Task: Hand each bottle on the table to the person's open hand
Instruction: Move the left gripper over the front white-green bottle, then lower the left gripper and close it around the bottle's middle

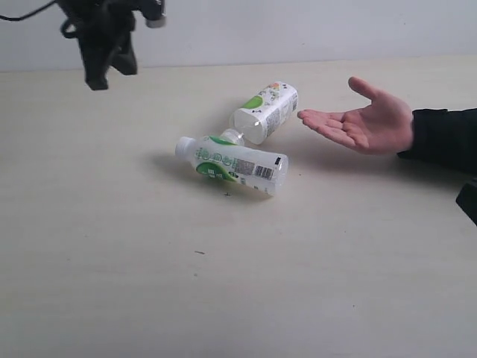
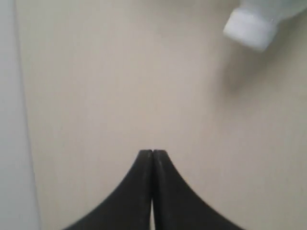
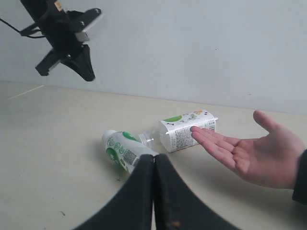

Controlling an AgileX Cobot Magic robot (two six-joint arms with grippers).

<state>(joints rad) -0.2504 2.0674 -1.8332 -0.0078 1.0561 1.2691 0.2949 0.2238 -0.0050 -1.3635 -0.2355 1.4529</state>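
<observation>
Two white-and-green bottles lie on their sides on the table (image 1: 112,261). The nearer bottle (image 1: 232,165) has a white cap pointing left. The farther bottle (image 1: 267,112) lies just behind it, its clear neck toward the nearer one. The person's open hand (image 1: 365,123) is held palm up right of the farther bottle, fingertips close to it. My left gripper (image 1: 98,80) hangs shut and empty high at the back left; its view catches only the white cap (image 2: 249,28). My right gripper (image 3: 154,157) is shut and empty, on the near side of the nearer bottle (image 3: 121,151). No yellow or cola bottle is in view.
A pale wall (image 1: 298,30) runs behind the table's far edge. The person's black sleeve (image 1: 446,138) rests at the right. A black part of the right arm (image 1: 469,201) shows at the right edge. A few dark specks (image 1: 200,253) dot the tabletop.
</observation>
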